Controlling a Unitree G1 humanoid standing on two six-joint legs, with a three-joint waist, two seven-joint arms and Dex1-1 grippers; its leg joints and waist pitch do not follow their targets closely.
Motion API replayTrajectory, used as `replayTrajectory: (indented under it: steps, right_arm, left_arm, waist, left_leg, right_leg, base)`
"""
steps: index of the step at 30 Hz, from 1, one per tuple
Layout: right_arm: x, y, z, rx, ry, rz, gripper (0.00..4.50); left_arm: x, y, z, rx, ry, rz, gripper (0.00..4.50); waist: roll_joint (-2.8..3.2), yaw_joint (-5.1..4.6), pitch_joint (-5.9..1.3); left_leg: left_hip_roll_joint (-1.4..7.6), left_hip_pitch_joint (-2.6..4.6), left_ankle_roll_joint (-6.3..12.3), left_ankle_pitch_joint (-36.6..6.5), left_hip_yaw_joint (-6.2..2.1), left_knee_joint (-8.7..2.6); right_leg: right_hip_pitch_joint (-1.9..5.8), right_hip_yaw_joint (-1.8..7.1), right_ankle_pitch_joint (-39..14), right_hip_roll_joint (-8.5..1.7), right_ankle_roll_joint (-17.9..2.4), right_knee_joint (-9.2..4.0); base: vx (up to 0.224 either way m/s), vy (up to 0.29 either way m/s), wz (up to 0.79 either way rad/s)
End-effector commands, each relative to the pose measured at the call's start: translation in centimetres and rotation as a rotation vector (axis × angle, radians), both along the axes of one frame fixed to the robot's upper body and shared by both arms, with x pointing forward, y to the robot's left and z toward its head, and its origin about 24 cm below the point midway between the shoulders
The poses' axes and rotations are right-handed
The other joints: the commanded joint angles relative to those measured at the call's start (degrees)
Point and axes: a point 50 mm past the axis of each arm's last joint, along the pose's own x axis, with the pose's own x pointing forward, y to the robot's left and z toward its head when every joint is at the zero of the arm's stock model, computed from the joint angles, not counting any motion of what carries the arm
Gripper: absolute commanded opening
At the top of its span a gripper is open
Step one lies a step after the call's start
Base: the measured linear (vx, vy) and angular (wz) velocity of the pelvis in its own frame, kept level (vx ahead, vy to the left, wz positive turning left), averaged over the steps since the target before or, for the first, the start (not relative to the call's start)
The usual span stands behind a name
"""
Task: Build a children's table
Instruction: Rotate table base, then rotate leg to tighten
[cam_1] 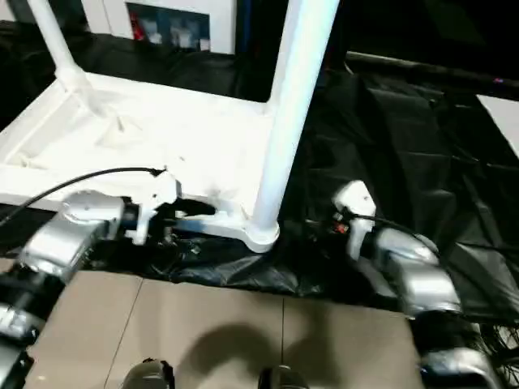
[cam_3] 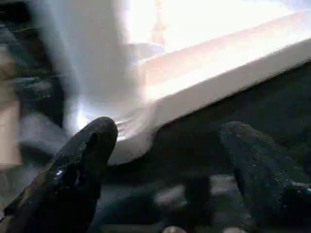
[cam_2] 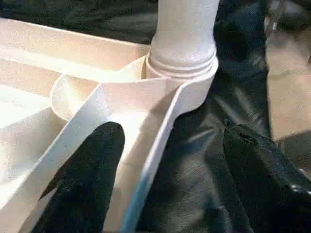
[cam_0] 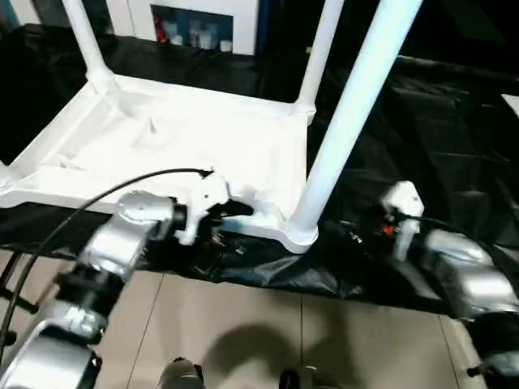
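The white tabletop [cam_0: 174, 142] lies upside down on black plastic sheeting [cam_0: 438, 130], legs standing up out of its corner sockets. I see the nearest leg [cam_0: 345, 126] seated in the corner socket [cam_2: 182, 73] closest to me. My left gripper [cam_2: 167, 179] is spread open across the tabletop's near rim just beside that socket, one finger [cam_2: 85, 179] inside the rim, the other over the sheeting. My right gripper [cam_3: 167, 170] hangs released, empty, near the same corner. A white cabinet [cam_0: 195, 24] stands beyond the tabletop.
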Motion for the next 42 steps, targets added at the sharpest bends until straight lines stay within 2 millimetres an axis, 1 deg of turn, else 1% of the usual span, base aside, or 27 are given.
replayTrajectory:
  steps: [1, 3, 4, 5, 7, 9, 10, 11, 12, 13, 14, 15, 17, 18, 19, 21, 23, 25, 26, 27, 28, 30, 32, 36, 37, 38, 42]
  right_arm:
    - [-0.6, 0.1, 0.6, 0.002, 0.021, 0.071, 4.29]
    - [-0.6, 0.1, 0.6, 0.002, 0.021, 0.071, 4.36]
    - [-0.9, 0.1, 0.8, -0.004, 0.028, 0.094, 4.48]
    - [-1.2, 0.1, 0.9, -0.011, 0.038, 0.118, 4.48]
    - [-1.4, 0.2, 1.0, -0.015, 0.046, 0.133, 4.5]
    - [-1.5, 0.1, 1.1, -0.021, 0.047, 0.139, 4.5]
    - [-1.5, 0.1, 1.1, -0.025, 0.044, 0.137, 4.5]
    - [-1.5, 0.1, 1.1, -0.026, 0.042, 0.134, 4.5]
    - [-1.7, 0.1, 1.3, -0.027, 0.047, 0.133, 4.5]
    - [-1.8, 0.1, 1.4, -0.028, 0.052, 0.134, 4.5]
    - [-2.0, 0.1, 1.5, -0.027, 0.058, 0.136, 4.5]
    - [-2.1, 0.1, 1.6, -0.027, 0.065, 0.139, 4.5]
    - [-2.2, 0.1, 1.6, -0.028, 0.07, 0.141, 4.5]
    - [-2.4, 0.1, 1.6, -0.028, 0.077, 0.148, 4.5]
    - [-2.4, 0.1, 1.6, -0.028, 0.077, 0.148, 4.5]
    - [-2.5, 0.2, 1.7, -0.028, 0.083, 0.156, 4.5]
    - [-2.5, 0.3, 1.7, -0.032, 0.085, 0.159, 4.5]
    - [-2.5, 0.3, 1.7, -0.034, 0.086, 0.159, 4.5]
    - [-2.5, 0.3, 1.7, -0.036, 0.087, 0.159, 4.5]
    - [-2.5, 0.3, 1.8, -0.038, 0.088, 0.16, 4.5]
    - [-2.6, 0.3, 1.8, -0.039, 0.089, 0.161, 4.5]
    - [-2.6, 0.4, 1.8, -0.043, 0.091, 0.161, 4.5]
    - [-2.6, 0.4, 1.8, -0.045, 0.093, 0.16, 4.5]
    - [-2.7, 0.4, 1.8, -0.046, 0.097, 0.16, 4.5]
    - [-2.7, 0.4, 1.8, -0.047, 0.099, 0.159, 4.5]
    - [-2.7, 0.4, 1.8, -0.048, 0.099, 0.159, 4.5]
    - [-2.7, 0.5, 1.8, -0.051, 0.102, 0.157, 4.5]
  left_arm:
    - [0.5, -0.4, 0.1, 0.054, -0.028, -0.023, 3.3]
    - [0.5, -0.4, 0.1, 0.054, -0.028, -0.023, 3.25]
    - [0.8, -0.5, 0.0, 0.068, -0.032, -0.023, 3.04]
    - [1.0, -0.7, -0.1, 0.079, -0.03, -0.025, 3.04]
    - [1.1, -0.8, -0.2, 0.084, -0.027, -0.026, 2.87]
    - [1.1, -0.9, -0.4, 0.095, -0.028, -0.029, 2.73]
    - [1.2, -0.9, -0.6, 0.107, -0.025, -0.03, 2.66]
    - [1.2, -0.9, -0.7, 0.115, -0.025, -0.029, 2.58]
    - [1.3, -0.9, -0.8, 0.12, -0.023, -0.032, 2.58]
    - [1.3, -0.8, -0.8, 0.121, -0.02, -0.033, 2.51]
    - [1.5, -0.8, -0.8, 0.123, -0.022, -0.031, 2.42]
    - [1.6, -0.7, -0.8, 0.126, -0.025, -0.03, 2.24]
    - [1.7, -0.7, -0.8, 0.13, -0.033, -0.027, 2.16]
    - [1.9, -0.7, -0.8, 0.133, -0.037, -0.028, 2.16]
    - [1.9, -0.7, -0.8, 0.133, -0.037, -0.028, 1.98]
    - [2.0, -0.8, -0.8, 0.137, -0.043, -0.032, 1.98]
    - [2.1, -0.9, -0.7, 0.141, -0.047, -0.037, 1.76]
    - [2.2, -1.0, -0.7, 0.148, -0.047, -0.045, 1.69]
    - [2.3, -1.1, -0.7, 0.156, -0.048, -0.052, 1.5]
    - [2.3, -1.1, -0.8, 0.172, -0.046, -0.064, 1.5]
    - [2.3, -1.1, -0.9, 0.186, -0.04, -0.074, 1.35]
    - [2.3, -1.1, -1.0, 0.21, -0.032, -0.091, 1.31]
    - [2.3, -1.0, -1.0, 0.221, -0.029, -0.1, 1.07]
    - [2.3, -1.0, -1.1, 0.231, -0.022, -0.111, 0.91]
    - [2.3, -1.1, -1.1, 0.231, -0.007, -0.118, 0.72]
    - [2.3, -1.1, -1.1, 0.231, -0.006, -0.119, 0.72]
    - [2.2, -1.3, -1.1, 0.212, 0.062, -0.149, 0.36]
  waist:
    - [-0.03, 0.23, -5.3]
    - [-0.09, 0.27, -5.3]
    - [0.01, 0.25, -5.43]
    - [0.12, 0.31, -5.37]
    - [-0.11, 0.51, -5.45]
    - [-0.09, 0.55, -5.41]
    - [0.05, 0.54, -5.38]
    - [0.36, 0.61, -5.37]
    - [0.09, 0.69, -5.27]
    - [0.09, 0.77, -5.33]
    - [0.26, 0.92, -5.28]
    - [0.18, 0.95, -5.28]
    - [0.21, 1.06, -5.27]
    - [0.02, 1.06, -5.23]
    - [0.08, 1.15, -5.31]
    - [-0.03, 1.06, -5.21]
    - [0.04, 1.17, -5.23]
    - [0.0, 1.38, -5.26]
    - [-0.01, 1.43, -5.27]
    - [-0.06, 1.47, -5.28]
    - [-0.03, 1.47, -5.27]
    - [-0.07, 1.46, -5.24]
    - [-0.1, 1.48, -5.2]
    - [-0.02, 1.49, -5.18]
    - [-0.07, 1.49, -5.16]
    - [0.02, 1.5, -5.14]
    - [0.04, 1.52, -5.23]
  left_leg:
    - [-1.0, 1.02, 1.81, -13.19, 0.26, -3.54]
    - [-1.02, 0.93, 1.91, -12.68, 0.25, -3.49]
    - [-0.96, 0.87, 1.88, -11.89, 0.21, -3.48]
    - [-1.03, 0.98, 1.99, -11.95, 0.32, -3.41]
    - [-1.11, 0.86, 2.47, -11.11, 0.29, -3.35]
    - [-1.03, 0.94, 2.4, -11.65, 0.29, -3.35]
    - [-1.01, 0.96, 2.21, -12.21, 0.3, -3.37]
    - [-0.99, 1.01, 2.02, -12.52, 0.24, -3.39]
    - [-1.05, 1.02, 1.77, -13.04, 0.23, -3.45]
    - [-1.01, 1.08, 1.67, -13.16, 0.22, -3.45]
    - [-0.97, 1.07, 1.52, -13.23, 0.15, -3.5]
    - [-1.0, 1.08, 1.52, -13.3, 0.2, -3.49]
    - [-0.96, 1.17, 1.24, -14.01, 0.13, -3.55]
    - [-1.04, 1.04, 1.17, -14.24, 0.11, -3.57]
    - [-0.97, 1.1, 1.03, -14.25, 0.04, -3.59]
    - [-1.02, 1.02, 1.09, -14.32, 0.07, -3.59]
    - [-0.99, 1.09, 1.12, -14.32, 0.09, -3.57]
    - [-0.96, 1.16, 1.15, -14.26, 0.09, -3.55]
    - [-0.93, 1.1, 1.13, -14.11, 0.06, -3.56]
    - [-0.99, 1.09, 1.17, -14.05, 0.06, -3.56]
    - [-0.9, 1.1, 1.08, -14.19, 0.03, -3.6]
    - [-0.96, 1.11, 1.0, -14.48, 0.04, -3.61]
    - [-0.93, 1.08, 0.91, -14.58, 0.0, -3.63]
    - [-0.97, 1.04, 0.85, -14.6, -0.01, -3.66]
    - [-0.98, 1.08, 0.86, -14.85, 0.0, -3.66]
    - [-0.93, 1.14, 0.8, -15.13, -0.02, -3.69]
    - [-0.95, 1.11, 0.83, -14.75, -0.04, -3.68]
  right_leg:
    - [3.27, 1.02, -12.31, -1.9, -11.48, -4.84]
    - [3.28, 1.06, -11.75, -1.9, -11.38, -4.74]
    - [3.36, 1.02, -10.85, -2.02, -11.69, -4.59]
    - [3.18, 1.06, -10.67, -1.84, -11.73, -4.73]
    - [3.4, 1.02, -8.83, -1.82, -11.99, -4.56]
    - [3.26, 1.0, -9.33, -1.93, -12.43, -4.61]
    - [3.22, 1.0, -10.11, -1.95, -12.39, -4.72]
    - [3.21, 1.01, -10.44, -1.99, -12.38, -4.7]
    - [3.25, 1.01, -11.42, -1.91, -12.02, -4.91]
    - [3.27, 1.03, -11.71, -1.98, -11.92, -4.88]
    - [3.29, 1.06, -11.99, -2.01, -11.74, -4.91]
    - [3.28, 1.07, -12.06, -1.97, -11.58, -4.99]
    - [3.19, 1.03, -13.13, -2.06, -11.38, -5.05]
    - [3.23, 0.98, -13.93, -2.03, -10.97, -5.16]
    - [3.24, 0.99, -14.22, -2.16, -10.79, -5.11]
    - [3.16, 0.96, -14.51, -2.08, -10.79, -5.25]
    - [3.07, 0.99, -14.43, -2.09, -10.98, -5.27]
    - [3.06, 1.04, -14.25, -2.13, -10.89, -5.23]
    - [3.13, 1.04, -14.02, -2.18, -10.94, -5.15]
    - [3.13, 1.01, -14.1, -2.18, -10.87, -5.23]
    - [3.1, 1.02, -14.11, -2.23, -10.93, -5.18]
    - [3.07, 1.0, -14.85, -2.25, -10.75, -5.3]
    - [3.1, 1.0, -15.27, -2.31, -10.6, -5.31]
    - [3.1, 1.01, -15.41, -2.3, -10.66, -5.37]
    - [3.07, 0.99, -15.69, -2.29, -10.62, -5.42]
    - [3.02, 1.0, -16.0, -2.33, -10.71, -5.43]
    - [3.08, 1.01, -15.42, -2.37, -11.08, -5.36]
  base:
    - [0.0, 0.0, 0.0]
    - [0.0, 0.0, 0.0]
    - [0.0, 0.0, 0.0]
    - [0.0, 0.0, 0.0]
    - [0.0, 0.0, 0.0]
    - [0.0, 0.0, 0.0]
    - [0.0, 0.0, 0.0]
    - [0.0, 0.0, 0.0]
    - [0.0, 0.0, 0.0]
    - [0.0, 0.0, 0.0]
    - [0.0, 0.0, 0.0]
    - [0.0, 0.0, 0.0]
    - [0.0, 0.0, 0.0]
    - [0.0, 0.0, 0.0]
    - [0.0, 0.0, 0.0]
    - [0.0, 0.0, 0.0]
    - [0.0, 0.0, 0.0]
    - [0.0, 0.0, 0.0]
    - [0.0, 0.0, 0.0]
    - [0.0, 0.0, 0.0]
    - [0.0, 0.0, 0.0]
    - [0.0, 0.0, 0.0]
    - [0.0, 0.0, 0.0]
    - [0.0, 0.0, 0.0]
    - [0.0, 0.0, 0.0]
    - [0.0, 0.0, 0.0]
    - [0.0, 0.0, 0.0]
